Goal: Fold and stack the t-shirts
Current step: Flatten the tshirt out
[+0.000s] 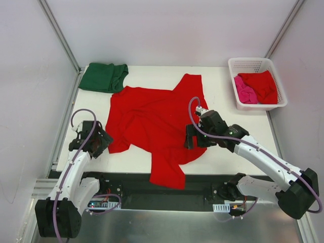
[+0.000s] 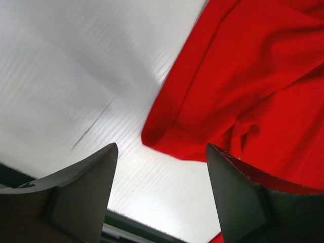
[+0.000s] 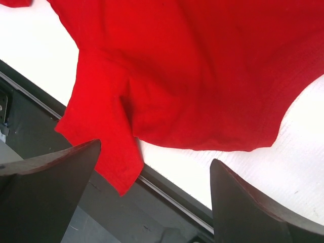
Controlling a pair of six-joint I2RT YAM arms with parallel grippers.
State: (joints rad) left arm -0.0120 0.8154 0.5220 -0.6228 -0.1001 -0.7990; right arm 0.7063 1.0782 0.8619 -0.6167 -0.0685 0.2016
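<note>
Hovering at about 8 o'clock on the table, the left gripper is holding its fingers apart with nothing between them, just beside the left hem of the red t-shirt. Its wrist camera is showing what the overhead view is not. A turned-over corner of that hem is lying on the bare white surface ahead of the gap, and the cloth is running behind the right-hand finger. Whether the two are touching cannot be told.

At 11 o'clock a green t-shirt is lying folded in a flat rectangle, its near corner just beside the red one. The red t-shirt is lying spread and wrinkled across the middle, with one flap hanging over the near edge at 6 o'clock.

At about 4 o'clock the right gripper is hanging over the shirt's lower right part, its fingers standing wide apart and gripping nothing. Its wrist camera is showing the curved hem and the flap draping past the table edge over the dark frame.

At 2 o'clock a white basket is holding a second red t-shirt and a pink t-shirt. Only the overhead view is showing these.
</note>
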